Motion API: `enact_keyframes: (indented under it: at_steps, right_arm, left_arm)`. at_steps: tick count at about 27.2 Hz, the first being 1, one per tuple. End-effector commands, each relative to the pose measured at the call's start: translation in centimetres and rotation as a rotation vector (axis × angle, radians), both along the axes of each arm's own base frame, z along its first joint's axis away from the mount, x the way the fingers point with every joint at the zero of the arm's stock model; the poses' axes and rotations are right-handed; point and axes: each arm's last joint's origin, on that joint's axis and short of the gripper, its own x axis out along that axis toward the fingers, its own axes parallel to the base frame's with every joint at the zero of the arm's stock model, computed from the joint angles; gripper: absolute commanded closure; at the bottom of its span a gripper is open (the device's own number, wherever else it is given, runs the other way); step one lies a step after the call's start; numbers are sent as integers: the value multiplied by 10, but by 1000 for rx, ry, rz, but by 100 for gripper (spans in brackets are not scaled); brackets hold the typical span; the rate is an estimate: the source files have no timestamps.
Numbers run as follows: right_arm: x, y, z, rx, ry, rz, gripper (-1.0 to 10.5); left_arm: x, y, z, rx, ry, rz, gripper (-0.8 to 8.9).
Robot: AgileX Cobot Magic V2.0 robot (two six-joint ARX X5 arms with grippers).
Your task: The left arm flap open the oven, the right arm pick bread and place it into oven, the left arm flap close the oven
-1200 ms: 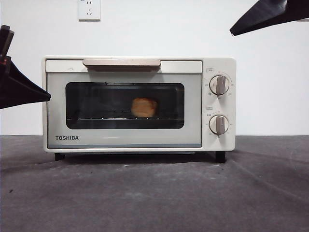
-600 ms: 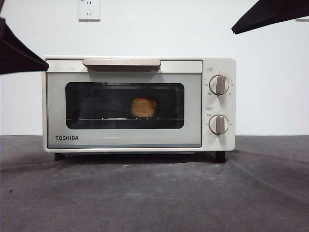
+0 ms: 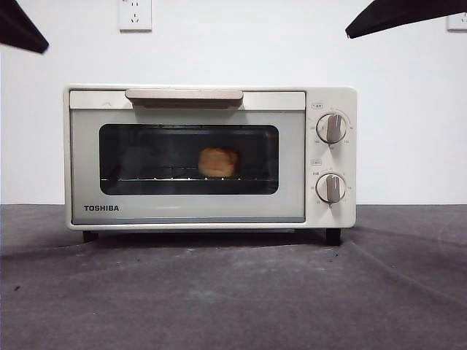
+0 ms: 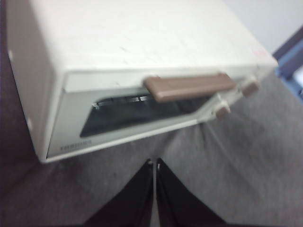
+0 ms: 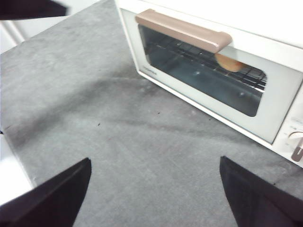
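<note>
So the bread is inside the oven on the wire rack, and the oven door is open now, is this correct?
Not quite. The bread is inside the oven on the wire rack, but the door is closed, flush with the oven's front. The front view shows this, with the bread seen through the glass.

1. The oven (image 3: 211, 157) stands on the table (image 3: 233, 292), filling the middle of the front frame, with the wall behind it.
2. The bread (image 3: 218, 162) sits inside the oven on the rack (image 3: 146, 179), near the window's center, behind the closed door.
3. The handle (image 3: 184, 95) runs along the door's top edge.
4. Two knobs (image 3: 331, 128) sit one above the other at the oven's right end.
5. An outlet (image 3: 135, 14) is on the wall, upper left, above the oven.
6. The left gripper (image 3: 20, 29) occupies the upper-left corner, above and clear of the oven.
7. The right gripper (image 3: 405, 14) occupies the upper-right corner, likewise clear.
</note>
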Motion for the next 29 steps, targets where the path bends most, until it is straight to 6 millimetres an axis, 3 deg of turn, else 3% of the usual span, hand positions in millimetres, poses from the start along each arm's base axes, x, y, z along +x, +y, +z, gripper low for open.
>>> enact_keyframes:
  at_steps: [1, 8, 16, 18, 21, 29]
  right_arm:
    - [0, 2, 3, 9, -10, 3, 515]
    - [1, 2, 3, 1, -16, -19, 515]
    - [1, 2, 3, 1, -16, -19, 528]
    - [1, 2, 3, 0, -15, -19, 622]
    - [1, 2, 3, 1, -16, -18, 925]
    - [1, 2, 3, 2, -16, -19, 937]
  left_arm:
    - [-10, -3, 16, 99, -44, -59, 797]
    - [-31, -5, 28, 146, -62, -95, 798]
    - [-36, -4, 31, 143, -78, -93, 797]
    - [-37, -4, 30, 144, -72, -93, 797]
    - [-37, -4, 30, 144, -71, -93, 797]
    - [-37, -4, 30, 144, -71, -93, 797]
